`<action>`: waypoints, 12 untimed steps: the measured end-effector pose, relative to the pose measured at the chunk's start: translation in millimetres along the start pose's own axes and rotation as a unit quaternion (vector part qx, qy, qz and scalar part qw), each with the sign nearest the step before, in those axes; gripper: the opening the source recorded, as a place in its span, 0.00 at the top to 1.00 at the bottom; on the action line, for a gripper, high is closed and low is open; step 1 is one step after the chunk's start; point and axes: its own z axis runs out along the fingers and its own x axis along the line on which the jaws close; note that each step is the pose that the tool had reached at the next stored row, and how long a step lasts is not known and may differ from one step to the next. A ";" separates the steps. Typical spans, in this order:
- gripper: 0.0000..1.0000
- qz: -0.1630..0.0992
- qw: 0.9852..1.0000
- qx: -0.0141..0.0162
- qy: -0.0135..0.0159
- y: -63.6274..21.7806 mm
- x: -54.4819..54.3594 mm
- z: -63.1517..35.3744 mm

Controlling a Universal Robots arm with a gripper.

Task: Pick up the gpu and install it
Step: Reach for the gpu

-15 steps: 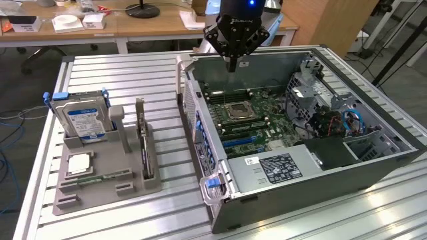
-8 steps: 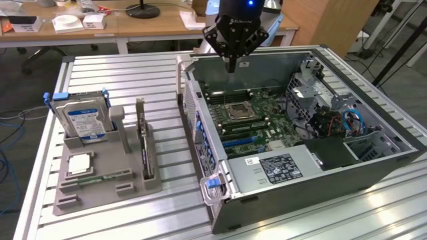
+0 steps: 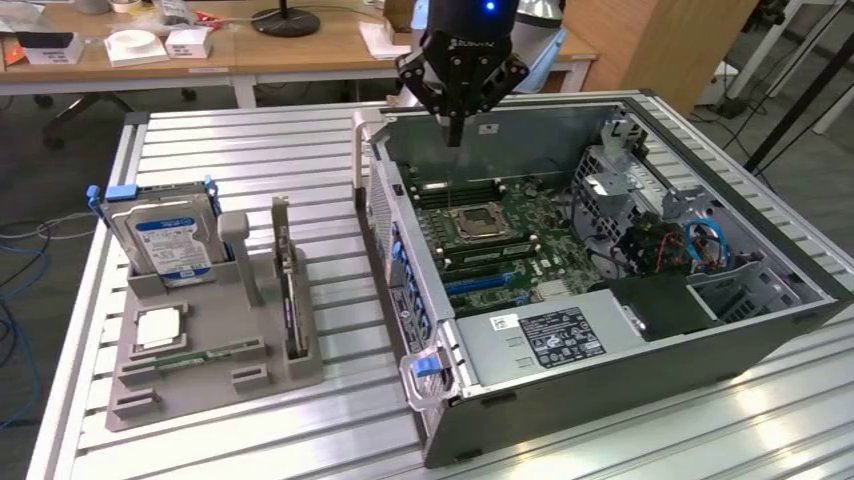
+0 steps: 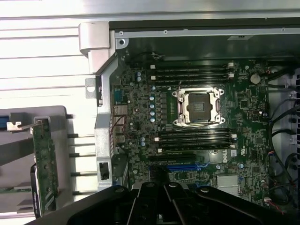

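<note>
Hovering over the open computer case, the hand is clenched to a point with nothing in it. The gpu is well apart from the hand, out past the case wall toward the exterior view's left. It stands on edge in a slot of the grey holder on the counter. Just beside it, farther from the hand, is a hard drive in the same holder. Text: the drive's blue-white label and the black sticker inside the case are too small to read; the white lettering on the hand's body reads ROBOTIQ.

Wrist view: hand tips together. The motherboard is straight below, the empty CPU socket lies beyond the tips, and the blue slot is close to them. The gpu sits edge-on beyond the case wall. A white mark near the slot looks like DELL, rotated.

Risks, my read:
- The card is thin and upright in a snug slot, so an off-centre grip could tilt or jam it.
- The drive alongside leaves little finger room.
- The case wall lies between card and hand, so a low carry could clip it.
- Skew over the slot would stress the connector.
</note>
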 end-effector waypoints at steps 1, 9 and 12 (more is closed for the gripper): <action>0.89 0.000 1.000 0.000 0.000 -0.1 0.8 0.0; 0.89 0.000 1.000 0.000 0.000 -0.4 5.1 0.1; 0.89 0.000 1.000 0.000 0.000 -0.4 5.1 0.1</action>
